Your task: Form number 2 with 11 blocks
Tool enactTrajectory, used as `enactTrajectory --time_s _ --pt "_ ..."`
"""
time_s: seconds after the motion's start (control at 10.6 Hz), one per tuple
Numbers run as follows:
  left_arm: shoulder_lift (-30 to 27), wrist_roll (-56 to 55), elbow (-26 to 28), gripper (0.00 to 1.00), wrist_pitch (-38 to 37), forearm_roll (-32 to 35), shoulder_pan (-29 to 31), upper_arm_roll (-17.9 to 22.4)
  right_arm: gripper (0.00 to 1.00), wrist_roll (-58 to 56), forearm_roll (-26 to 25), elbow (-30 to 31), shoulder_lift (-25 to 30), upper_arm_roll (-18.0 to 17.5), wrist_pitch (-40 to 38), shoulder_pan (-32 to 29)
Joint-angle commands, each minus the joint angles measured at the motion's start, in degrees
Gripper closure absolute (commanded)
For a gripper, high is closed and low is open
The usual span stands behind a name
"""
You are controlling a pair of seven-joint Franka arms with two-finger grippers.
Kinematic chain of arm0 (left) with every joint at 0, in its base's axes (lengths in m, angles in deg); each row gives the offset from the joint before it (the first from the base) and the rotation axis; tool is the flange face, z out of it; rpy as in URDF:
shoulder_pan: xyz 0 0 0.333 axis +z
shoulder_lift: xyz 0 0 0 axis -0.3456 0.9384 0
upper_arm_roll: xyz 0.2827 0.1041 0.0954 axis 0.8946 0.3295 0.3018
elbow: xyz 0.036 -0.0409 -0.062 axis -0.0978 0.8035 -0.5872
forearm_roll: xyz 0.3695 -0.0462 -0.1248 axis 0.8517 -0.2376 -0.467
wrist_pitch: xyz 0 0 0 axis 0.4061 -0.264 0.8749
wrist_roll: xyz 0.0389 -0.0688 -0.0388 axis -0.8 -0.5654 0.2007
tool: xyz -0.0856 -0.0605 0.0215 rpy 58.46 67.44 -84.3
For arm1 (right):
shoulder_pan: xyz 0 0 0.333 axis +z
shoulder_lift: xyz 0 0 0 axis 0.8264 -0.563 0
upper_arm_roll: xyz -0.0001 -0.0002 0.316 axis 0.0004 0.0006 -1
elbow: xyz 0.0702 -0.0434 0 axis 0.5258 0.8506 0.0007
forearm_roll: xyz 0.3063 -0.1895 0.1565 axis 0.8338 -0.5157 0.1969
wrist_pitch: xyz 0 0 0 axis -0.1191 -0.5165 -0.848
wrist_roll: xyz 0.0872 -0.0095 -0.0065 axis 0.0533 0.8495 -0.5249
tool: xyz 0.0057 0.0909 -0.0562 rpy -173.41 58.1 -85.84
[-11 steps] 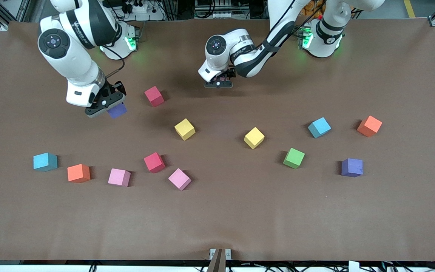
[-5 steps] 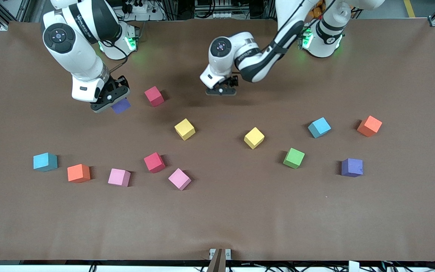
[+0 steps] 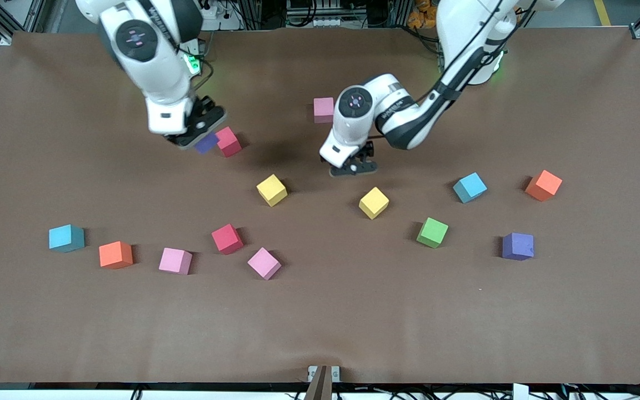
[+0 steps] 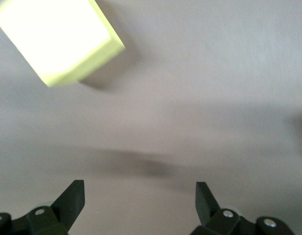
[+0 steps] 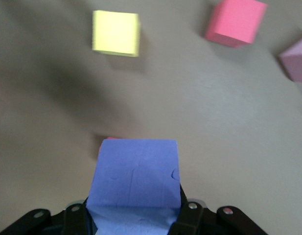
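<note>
Fingers of the right gripper (image 3: 196,139) are clamped on a purple block (image 5: 136,183), carried in the air over the surface (image 3: 353,322) beside a red block (image 3: 227,141). This looks like an early carrying step; one pink block (image 3: 323,109) lies near the red block. Next, the purple block needs setting down squarely. The left gripper (image 3: 353,168), fingers apart and empty, hangs over bare surface near a yellow block (image 3: 374,202).
</note>
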Motion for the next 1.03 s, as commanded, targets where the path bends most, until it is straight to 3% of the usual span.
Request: enactTrajectory --time_s 0.0,0.28,0.56,0.94 --pt "0.0 -1.2 -3.8 0.00 -5.2 0.9 4.6 -0.6 0.48 -0.6 -0.7 1.6 -0.3 0.6 0.7 7.5" --pt "2.1 -1.1 -6.2 0.00 -5.3 1.5 8.8 -0.6 0.49 -0.5 -0.8 1.2 -5.9 0.7 2.9 17.2" --pt "4.7 -4.1 -8.9 0.00 -5.3 1.1 9.4 -0.5 0.49 -0.5 -0.8 -0.2 -11.3 0.6 4.4 22.7" --pt "5.8 -8.0 -9.4 0.00 -5.1 1.5 9.4 1.0 0.48 -4.7 -0.7 -8.7 -23.4 -0.3 4.4 28.7"
